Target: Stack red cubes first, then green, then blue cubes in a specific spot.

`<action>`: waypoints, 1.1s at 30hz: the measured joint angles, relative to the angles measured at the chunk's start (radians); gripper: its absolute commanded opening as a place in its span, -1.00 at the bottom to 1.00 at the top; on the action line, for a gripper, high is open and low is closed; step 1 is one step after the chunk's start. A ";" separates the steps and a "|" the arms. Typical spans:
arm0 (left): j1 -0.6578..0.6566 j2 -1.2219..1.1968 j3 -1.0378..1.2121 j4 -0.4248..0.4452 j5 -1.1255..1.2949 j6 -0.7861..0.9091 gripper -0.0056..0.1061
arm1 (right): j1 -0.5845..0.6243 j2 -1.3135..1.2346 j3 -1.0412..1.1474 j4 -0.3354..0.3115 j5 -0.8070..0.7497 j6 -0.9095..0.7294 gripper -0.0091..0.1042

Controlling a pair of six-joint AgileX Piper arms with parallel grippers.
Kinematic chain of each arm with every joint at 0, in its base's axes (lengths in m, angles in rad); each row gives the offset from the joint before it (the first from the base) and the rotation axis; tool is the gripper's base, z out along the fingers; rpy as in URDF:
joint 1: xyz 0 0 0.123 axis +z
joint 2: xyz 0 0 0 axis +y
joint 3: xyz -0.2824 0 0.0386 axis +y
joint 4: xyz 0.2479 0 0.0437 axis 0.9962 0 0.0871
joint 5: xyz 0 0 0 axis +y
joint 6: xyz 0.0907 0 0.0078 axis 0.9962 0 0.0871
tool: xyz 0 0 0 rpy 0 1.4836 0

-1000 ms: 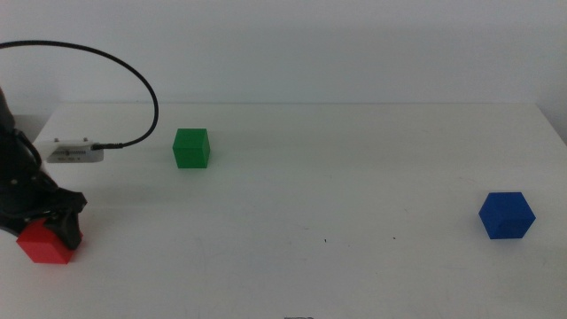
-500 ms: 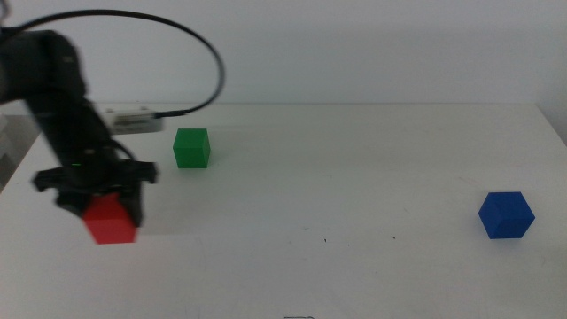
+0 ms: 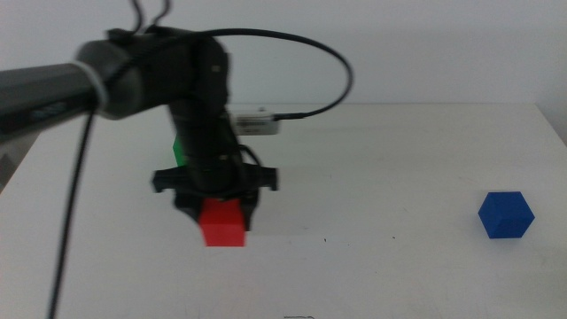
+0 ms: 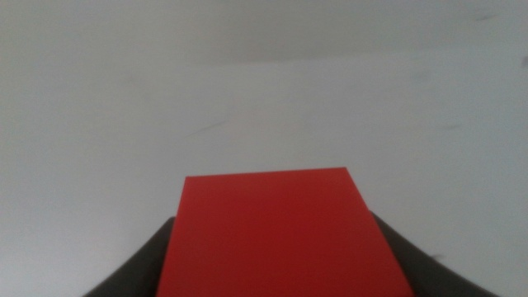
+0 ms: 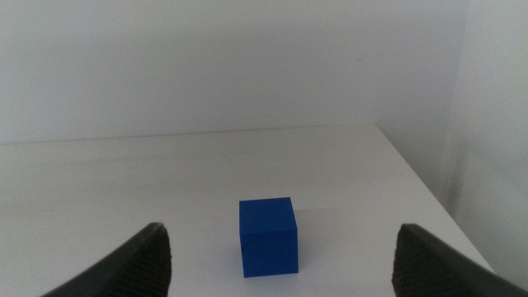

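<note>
Middle view: left gripper (image 3: pixel 221 211) clamped on red cube (image 3: pixel 222 223), in front of green cube (image 3: pixel 179 147), well left of blue cube (image 3: pixel 507 214). Lower squarely, release gently. Right gripper (image 5: pixel 280 264) spread wide, empty, facing blue cube.

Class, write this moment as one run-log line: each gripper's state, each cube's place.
left gripper: shut on red cube, mid-table | right gripper: open, facing blue cube | green cube: mostly hidden behind left arm
</note>
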 measured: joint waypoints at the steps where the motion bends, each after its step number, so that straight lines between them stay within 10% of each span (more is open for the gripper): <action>1: -0.016 0.010 -0.016 0.001 0.000 -0.012 -0.80 | 0.000 0.000 0.000 0.000 0.000 0.000 0.75; 33: -0.191 0.313 -0.302 -0.020 -0.075 -0.126 -0.80 | 0.000 0.000 0.000 0.000 0.000 0.000 0.75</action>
